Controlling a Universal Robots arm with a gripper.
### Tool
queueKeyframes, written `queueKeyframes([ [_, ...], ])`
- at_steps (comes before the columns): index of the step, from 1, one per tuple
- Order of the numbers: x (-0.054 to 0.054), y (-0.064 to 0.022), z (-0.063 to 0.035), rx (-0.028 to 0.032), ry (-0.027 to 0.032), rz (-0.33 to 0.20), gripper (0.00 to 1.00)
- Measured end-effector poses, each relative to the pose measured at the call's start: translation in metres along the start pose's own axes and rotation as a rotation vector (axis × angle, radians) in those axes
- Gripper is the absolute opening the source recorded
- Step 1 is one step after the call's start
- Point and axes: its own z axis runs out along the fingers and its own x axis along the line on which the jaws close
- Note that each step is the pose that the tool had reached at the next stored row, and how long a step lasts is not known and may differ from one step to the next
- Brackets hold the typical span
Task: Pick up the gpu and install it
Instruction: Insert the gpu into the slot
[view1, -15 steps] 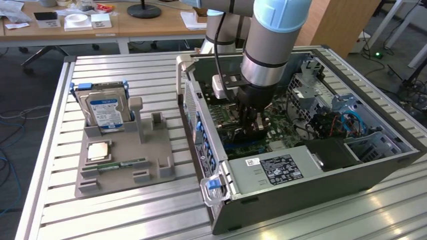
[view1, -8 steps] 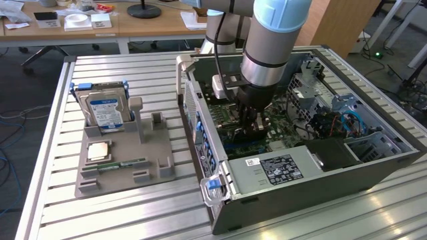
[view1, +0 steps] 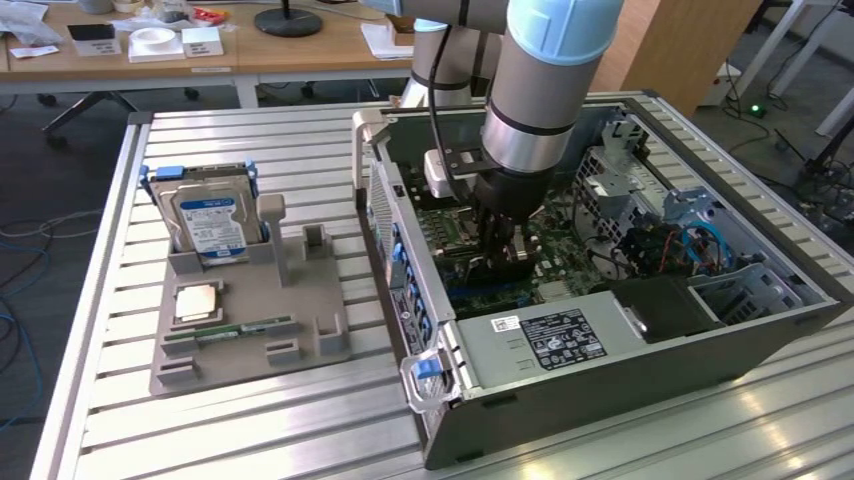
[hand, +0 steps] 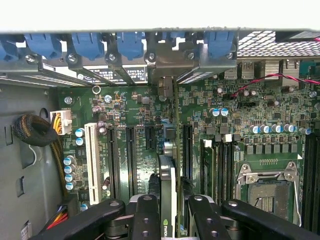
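The fingers (hand: 150, 212) of the gripper (hand: 169, 220) stand narrow on both sides of the gpu (hand: 167, 192), which is on its edge between them; they seem to hold it, but I cannot tell if the pads press it firmly or are loosening. The card is vertical because its lower edge must enter a long slot of the motherboard (hand: 250, 120), and its far end points to the rear brackets with the blue clips (hand: 131, 45). In the exterior view the gripper (view1: 505, 255) is deep inside the open computer case (view1: 627, 370), low over the board. The card looks already in or just above its slot. On the exterior view's left, the grey holder (view1: 247, 330) keeps the hard drive (view1: 211, 222) upright and the memory stick (view1: 247, 327) on its long edge, well apart from the case.
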Motion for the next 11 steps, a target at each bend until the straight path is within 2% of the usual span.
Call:
queueKeyframes([
  [11, 0.0001, 0.0, 0.0006, -0.0001, 0.0003, 0.0, 0.27],
])
